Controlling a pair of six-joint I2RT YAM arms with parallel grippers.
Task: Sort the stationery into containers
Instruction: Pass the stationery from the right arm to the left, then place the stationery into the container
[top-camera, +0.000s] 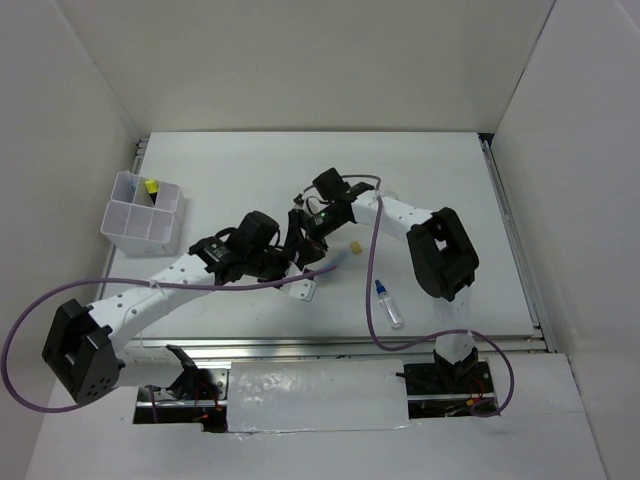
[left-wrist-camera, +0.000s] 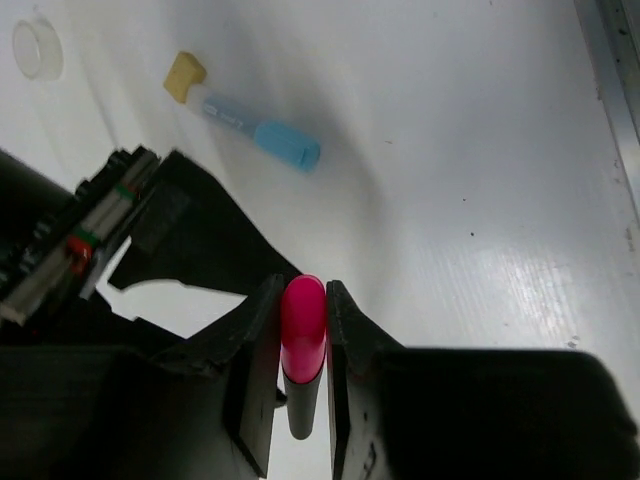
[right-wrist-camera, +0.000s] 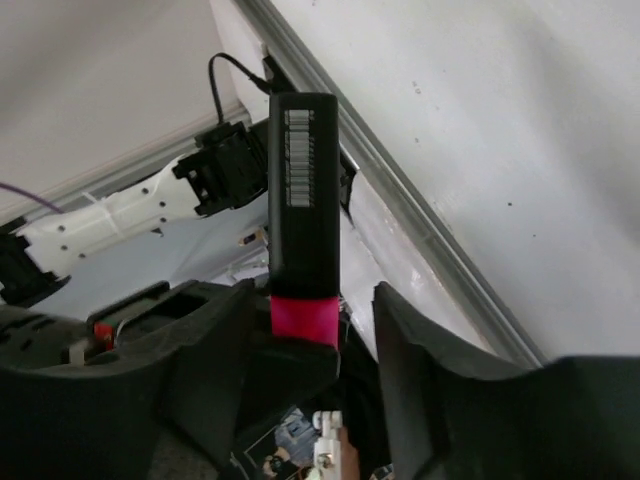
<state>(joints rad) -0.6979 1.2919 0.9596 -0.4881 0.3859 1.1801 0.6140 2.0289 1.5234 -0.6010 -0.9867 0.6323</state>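
Left gripper (left-wrist-camera: 303, 300) fingers (left-wrist-camera: 258, 325) are clamping shut on the pink cap of the pink-capped highlighter (left-wrist-camera: 303, 335), both pads touching it. Right gripper (right-wrist-camera: 312, 305) fingers (right-wrist-camera: 215, 350) are standing open, with a gap on each side of the highlighter's black body, which is sticking up between them without touching either.

Both grippers are meeting above the table (top-camera: 450, 180), well to the right of the organizer box (top-camera: 143, 210), so the highlighter is hanging in the air there, outside any compartment.

A light-blue marker (left-wrist-camera: 262, 135) is lying flat on the table, further right of the organizer box than the grippers. A tape ring (left-wrist-camera: 38, 47) is sitting near it. A blue-capped bottle (top-camera: 388, 304) is lying far right of the box and nearer the arm bases. A yellow-capped item (top-camera: 150, 186) is already sitting in a far compartment of the box.
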